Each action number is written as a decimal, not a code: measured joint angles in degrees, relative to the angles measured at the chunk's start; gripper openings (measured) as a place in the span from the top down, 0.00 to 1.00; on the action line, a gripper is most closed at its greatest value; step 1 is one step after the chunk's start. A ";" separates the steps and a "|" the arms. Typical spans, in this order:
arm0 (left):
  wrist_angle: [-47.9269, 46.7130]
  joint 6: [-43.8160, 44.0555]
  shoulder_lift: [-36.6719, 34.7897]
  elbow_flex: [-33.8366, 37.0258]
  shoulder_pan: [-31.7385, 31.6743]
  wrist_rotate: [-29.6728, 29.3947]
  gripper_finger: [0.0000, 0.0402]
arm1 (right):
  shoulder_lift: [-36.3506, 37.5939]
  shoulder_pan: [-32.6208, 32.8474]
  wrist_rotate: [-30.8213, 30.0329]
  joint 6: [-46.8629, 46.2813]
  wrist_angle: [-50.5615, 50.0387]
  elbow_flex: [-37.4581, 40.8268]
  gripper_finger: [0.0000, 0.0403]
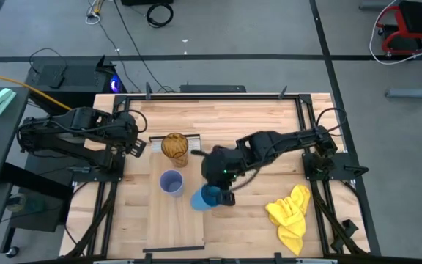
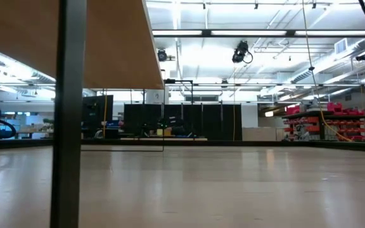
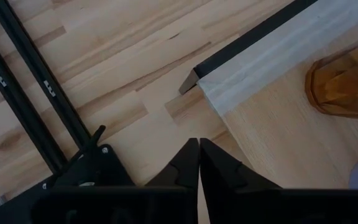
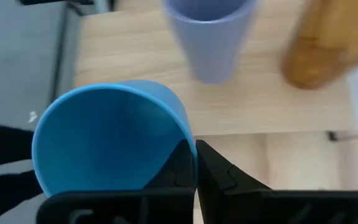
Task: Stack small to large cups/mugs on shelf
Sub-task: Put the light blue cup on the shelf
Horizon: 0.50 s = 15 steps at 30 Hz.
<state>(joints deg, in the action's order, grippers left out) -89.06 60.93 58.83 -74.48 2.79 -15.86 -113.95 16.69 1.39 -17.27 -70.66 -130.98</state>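
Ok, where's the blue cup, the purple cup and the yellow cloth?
blue cup [image 4: 104, 140]: right wrist view, on its inside wall.
purple cup [image 1: 171, 182]: high view, in its open mouth.
yellow cloth [image 1: 290, 211]: high view, on its crumpled middle.

Right gripper [image 1: 221, 196] reaching toward table centre, arm stretching inward from right side, fingers [image 4: 211, 171] pinching blue cup rim. Left gripper [image 1: 139, 147] waiting at left edge, fingers [image 3: 188, 168] pressing together.

A slatted wooden tabletop [image 1: 255, 117] carries a long pale shelf [image 1: 174, 220] with a white strip at its far end. On the shelf stand an amber tumbler [image 1: 174, 146] and a lavender cup [image 1: 171, 182]. A yellow cloth [image 1: 289, 213] lies on the tabletop, well apart.
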 joint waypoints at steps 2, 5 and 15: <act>0.04 0.00 0.01 0.00 0.01 0.00 0.96 | -0.75 0.88 0.17 0.33 2.01 -0.19 0.99; 0.04 0.02 0.00 0.00 0.00 0.00 0.97 | -2.73 1.81 0.29 0.57 2.54 -0.21 0.99; 0.39 0.44 0.02 0.00 0.00 -0.01 0.94 | -7.54 2.48 2.69 3.61 3.00 -0.15 0.99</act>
<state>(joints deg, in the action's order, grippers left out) -88.67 61.36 58.85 -74.48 2.79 -15.87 -121.49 19.17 4.08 -13.67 -67.67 -131.13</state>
